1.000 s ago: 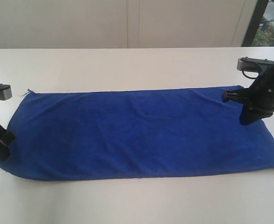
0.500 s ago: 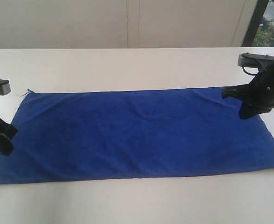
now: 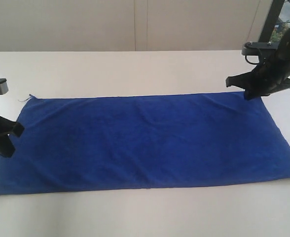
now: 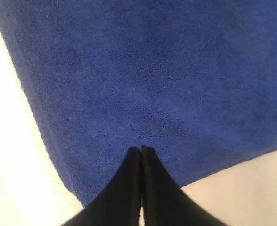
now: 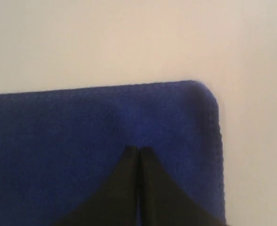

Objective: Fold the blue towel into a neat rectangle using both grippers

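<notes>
Over blue towel [image 3: 145,140] corners, grippers [image 4: 142,149] [image 5: 137,149] closed

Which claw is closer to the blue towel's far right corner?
Right. The right claw, shut, is over the blue towel just inside that corner. The left claw, also shut, is over the towel's opposite short end, far from it.

free: table [image 3: 135,69] beyond blue towel [image 3: 145,138] (flat) | blocking: left gripper [image 4: 141,149], right gripper [image 5: 137,149] at its ends
</notes>
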`<state>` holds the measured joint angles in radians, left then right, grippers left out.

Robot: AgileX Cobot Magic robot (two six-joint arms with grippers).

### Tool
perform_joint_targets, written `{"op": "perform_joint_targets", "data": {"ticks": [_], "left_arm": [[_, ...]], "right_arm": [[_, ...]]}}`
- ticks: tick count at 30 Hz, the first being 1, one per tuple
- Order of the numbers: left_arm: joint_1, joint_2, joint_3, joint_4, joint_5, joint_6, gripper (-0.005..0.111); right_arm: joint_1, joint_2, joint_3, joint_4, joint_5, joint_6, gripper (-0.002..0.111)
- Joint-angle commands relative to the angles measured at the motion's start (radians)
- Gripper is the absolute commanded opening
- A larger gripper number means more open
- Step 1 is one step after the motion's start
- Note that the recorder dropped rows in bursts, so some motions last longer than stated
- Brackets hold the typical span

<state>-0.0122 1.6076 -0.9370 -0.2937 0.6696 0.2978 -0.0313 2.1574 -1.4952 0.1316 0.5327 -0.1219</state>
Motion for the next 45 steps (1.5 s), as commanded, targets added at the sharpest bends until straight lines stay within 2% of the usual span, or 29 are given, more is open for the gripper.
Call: {"op": "perform_joint_targets", "data": {"ticks": [1, 5, 10, 14, 34, 40, 45], "left_arm": [[0.0, -0.013, -0.002, -0.012, 0.012, -0.012, 0.0], [0.0, -0.013, -0.002, -0.012, 0.012, -0.012, 0.0], [0.0, -0.013, -0.002, -0.012, 0.014, -0.012, 0.0], [0.0, -0.013, -0.002, -0.012, 0.014, -0.012, 0.0], [0.0, -0.013, -0.002, -0.019, 0.004, -0.013, 0.0], [0.0, -0.018, -0.004, -0.019, -0.027, -0.057, 0.0], [0.0, -0.084, -0.006, -0.014, -0.03, -0.117, 0.0]], "right_arm": [[0.0, 0.03, -0.017, -0.032, -0.02, -0.005, 0.0], [0.0, 0.037, -0.017, -0.057, -0.018, 0.022, 0.0], [0.0, 0.037, -0.017, -0.211, 0.011, 0.178, 0.0], [0.0, 0.037, -0.017, -0.245, 0.039, 0.18, 0.0], [-0.047, 0.031, -0.021, -0.242, 0.085, 0.212, 0.0], [-0.047, -0.062, -0.021, -0.168, 0.117, 0.212, 0.0], [-0.049, -0.18, -0.017, -0.168, 0.229, 0.204, 0.0]]}}
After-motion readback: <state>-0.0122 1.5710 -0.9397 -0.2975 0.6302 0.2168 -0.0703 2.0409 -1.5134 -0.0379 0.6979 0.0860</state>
